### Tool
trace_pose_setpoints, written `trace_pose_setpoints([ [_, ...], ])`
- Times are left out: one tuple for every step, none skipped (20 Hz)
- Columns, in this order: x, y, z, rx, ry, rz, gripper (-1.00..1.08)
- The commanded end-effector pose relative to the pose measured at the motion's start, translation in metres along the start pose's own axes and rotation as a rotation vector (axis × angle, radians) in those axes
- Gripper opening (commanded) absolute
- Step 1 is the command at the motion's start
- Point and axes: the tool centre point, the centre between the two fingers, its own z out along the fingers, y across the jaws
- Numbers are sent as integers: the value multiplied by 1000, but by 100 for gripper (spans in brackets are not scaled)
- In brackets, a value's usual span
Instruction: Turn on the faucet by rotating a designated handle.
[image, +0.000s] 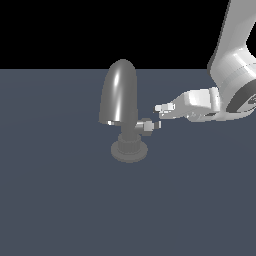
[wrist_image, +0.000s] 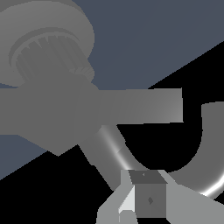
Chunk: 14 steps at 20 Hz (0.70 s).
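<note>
— Gripper first: where is it, and is it holding anything?

— It reaches in level from the exterior view's right, at the end of the white arm. Its tips sit a little above and to the right of the silver end of the handle, with a gap between. The tips are merely close to the handle, not pressing it. How far apart the fingers stand is not clear; only a narrow gap shows between them in the exterior view, and the wrist view shows one pale finger next to a dark block without settling the matter.

— And the faucet?

— The faucet stands upright on the dark blue-grey desk, a little above the middle of the exterior view. Its large domed spout rises glossy and bullet-shaped over a short neck, which drops to a round stepped base resting flat on the desk.

— Where does the handle sit on it?

— It juts sideways from the neck, below the spout's lower rim, pointing toward the exterior view's right, a little below the gripper's tips.

— What does the wrist view add?

— It looks along the faucet from close in: the ribbed round base fills one corner, a grey bar crosses the middle, and a curved glossy edge shows at one side.
</note>
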Motion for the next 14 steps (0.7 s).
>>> trace_pose_setpoints([
  [1, 0, 0, 4, -7, 6, -100],
  [1, 0, 0, 4, -7, 6, -100],
  [1, 0, 0, 4, -7, 6, -100],
  [1, 0, 0, 4, -7, 6, -100],
  [2, 0, 0, 3, -6, 6, -100],
  [6, 1, 0, 3, -6, 6, -100],
  [10, 2, 0, 3, -6, 6, -100],
  [15, 4, 0, 3, -6, 6, -100],
  [20, 5, 1, 3, -6, 6, -100],
  [24, 7, 1, 3, -7, 5, -100],
  [29, 8, 1, 3, -7, 5, -100],
  [33, 10, 1, 3, -7, 5, -100],
  [38, 11, 1, 3, -7, 5, -100],
  [43, 13, 1, 3, -7, 5, -100],
])
